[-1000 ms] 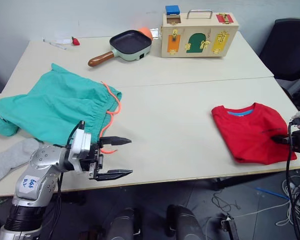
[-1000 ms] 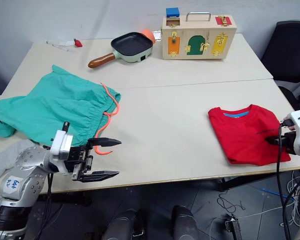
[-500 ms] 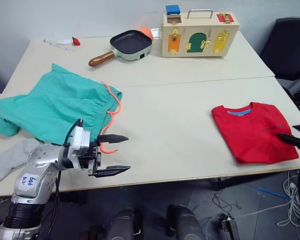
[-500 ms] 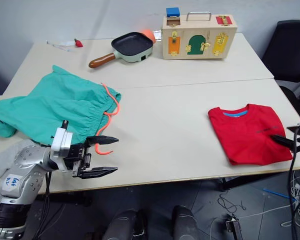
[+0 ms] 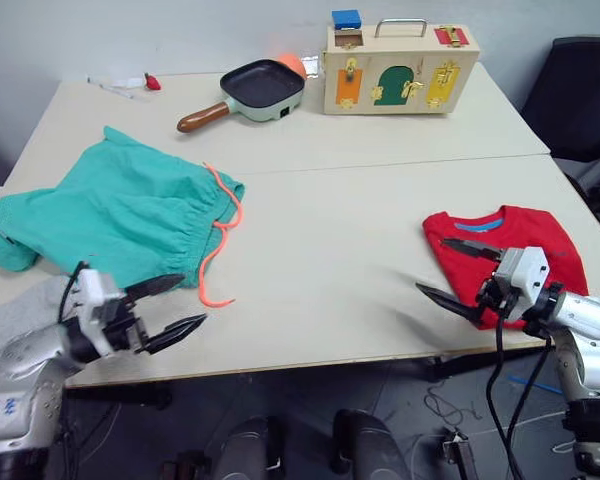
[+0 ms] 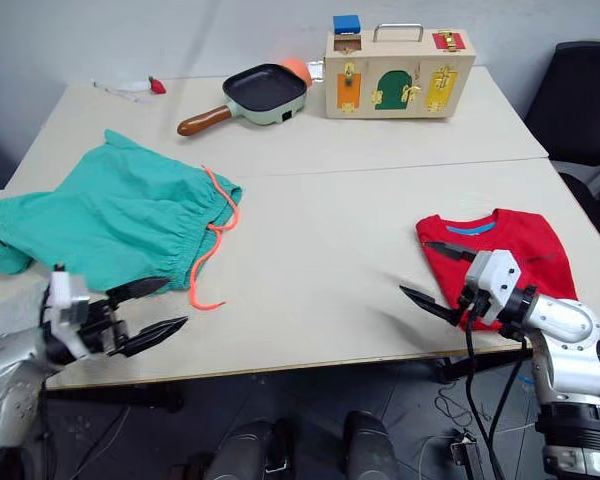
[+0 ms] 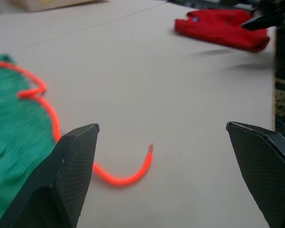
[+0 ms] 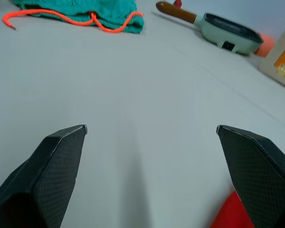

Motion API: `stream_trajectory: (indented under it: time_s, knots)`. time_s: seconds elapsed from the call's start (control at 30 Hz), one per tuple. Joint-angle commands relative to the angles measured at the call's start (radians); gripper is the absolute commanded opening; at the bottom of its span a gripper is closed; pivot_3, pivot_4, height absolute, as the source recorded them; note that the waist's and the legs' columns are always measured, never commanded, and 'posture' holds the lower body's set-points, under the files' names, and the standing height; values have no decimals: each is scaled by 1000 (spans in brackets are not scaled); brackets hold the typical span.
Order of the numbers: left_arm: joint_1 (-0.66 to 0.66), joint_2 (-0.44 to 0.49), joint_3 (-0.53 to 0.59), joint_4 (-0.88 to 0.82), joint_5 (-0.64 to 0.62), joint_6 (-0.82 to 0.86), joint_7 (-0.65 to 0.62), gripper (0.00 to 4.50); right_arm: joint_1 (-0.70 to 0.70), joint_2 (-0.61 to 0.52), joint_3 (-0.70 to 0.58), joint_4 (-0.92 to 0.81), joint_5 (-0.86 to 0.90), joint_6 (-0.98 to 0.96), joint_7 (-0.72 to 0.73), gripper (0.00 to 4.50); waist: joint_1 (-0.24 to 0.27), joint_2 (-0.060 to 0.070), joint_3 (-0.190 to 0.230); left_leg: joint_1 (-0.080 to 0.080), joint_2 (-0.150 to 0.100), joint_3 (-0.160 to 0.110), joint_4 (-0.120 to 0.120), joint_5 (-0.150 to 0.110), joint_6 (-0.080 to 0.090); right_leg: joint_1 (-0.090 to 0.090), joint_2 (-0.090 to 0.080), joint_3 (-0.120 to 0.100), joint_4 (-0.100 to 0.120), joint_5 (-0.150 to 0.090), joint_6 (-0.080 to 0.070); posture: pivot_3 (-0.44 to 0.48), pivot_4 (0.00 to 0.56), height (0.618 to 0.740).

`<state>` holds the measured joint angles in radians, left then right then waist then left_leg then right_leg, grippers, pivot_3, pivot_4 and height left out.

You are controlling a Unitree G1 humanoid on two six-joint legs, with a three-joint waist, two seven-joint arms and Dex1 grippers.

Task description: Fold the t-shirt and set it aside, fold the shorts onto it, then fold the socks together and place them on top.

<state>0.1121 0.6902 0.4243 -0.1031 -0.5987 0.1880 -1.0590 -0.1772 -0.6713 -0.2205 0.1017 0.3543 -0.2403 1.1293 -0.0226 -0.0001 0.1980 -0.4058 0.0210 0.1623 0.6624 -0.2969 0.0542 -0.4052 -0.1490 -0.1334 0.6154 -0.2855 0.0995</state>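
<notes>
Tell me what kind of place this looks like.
Probably a robotics lab or test room, not a home: pale tables pushed together, a wooden latch box and toy pan as props, a black office chair, and loose cables on the floor.

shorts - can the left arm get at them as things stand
Probably yes. The left end effector is open and empty beside the shorts at the table's near left, and nothing lies between them; the drawstring trails just ahead.

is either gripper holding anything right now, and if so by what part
Nothing is held. The left gripper is open near the shorts, and the right gripper is open at the near edge of the folded t-shirt.
</notes>
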Motion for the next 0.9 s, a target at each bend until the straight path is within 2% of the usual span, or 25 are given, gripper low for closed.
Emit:
stream_trajectory:
  time_s: [0.03,0.17,0.27,0.33,0.4,0.47,0.53,0.63,0.73,0.87,0.9]
  knots:
    - [66,44,139,60,29,-45,24,4500,36,3,-9,-25,31,-36,17,4465,1,-1,0,0,0,0,0,0,0,0,0,0,0,0,0,0,150,740]
    - [192,102,226,147,107,-118,-3,4500,103,-4,29,-64,62,-169,140,4465,-5,-1,0,0,0,0,-1,-1,0,-1,-1,2,0,0,0,0,150,740]
    - [222,143,275,179,139,-155,5,4500,142,7,50,-107,73,-178,147,4465,-5,-1,0,0,1,1,-2,-1,-2,-4,-1,2,1,-1,-2,0,150,740]
    - [203,181,262,202,178,-185,5,4500,153,29,74,-133,75,-167,125,4465,-2,-2,0,0,2,0,-2,-1,-2,-4,-1,2,1,-1,-3,0,150,740]
    - [165,211,222,200,199,-178,14,4500,137,52,85,-155,81,-139,89,4465,-1,-2,0,1,2,0,-2,-1,-4,-5,-1,1,2,-2,-4,0,150,740]
    - [133,262,169,168,194,-92,-8,4500,108,74,96,-196,85,-116,45,4465,-2,-2,0,1,2,0,-2,-1,-4,-5,-1,2,2,-1,-4,0,150,740]
    - [45,300,109,175,206,-49,1,4500,90,89,110,-239,95,-85,16,4465,-4,-2,0,0,2,1,-3,-1,-4,-5,-1,3,2,-1,-5,0,150,740]
    - [-123,339,-57,190,288,-30,1,4500,63,103,135,-292,117,-23,-18,4465,1,-3,-1,0,2,1,-5,0,-6,-7,0,2,3,-1,-5,0,150,740]
    - [-255,333,-205,229,387,-58,5,4500,38,112,151,-309,120,14,-39,4465,-3,-3,-1,1,1,3,-8,0,-6,-8,0,2,4,-1,-5,0,150,740]
    - [-397,327,-343,356,492,-137,-16,4500,16,132,180,-358,133,67,-75,4465,-13,-3,-1,1,2,11,-10,4,0,-10,6,-1,7,-1,-5,0,150,740]
    - [-424,324,-358,385,488,-151,-40,4117,18,129,183,-374,139,80,-76,4500,-12,-3,-1,1,3,13,-10,4,1,-10,9,-1,7,-1,-4,0,150,740]
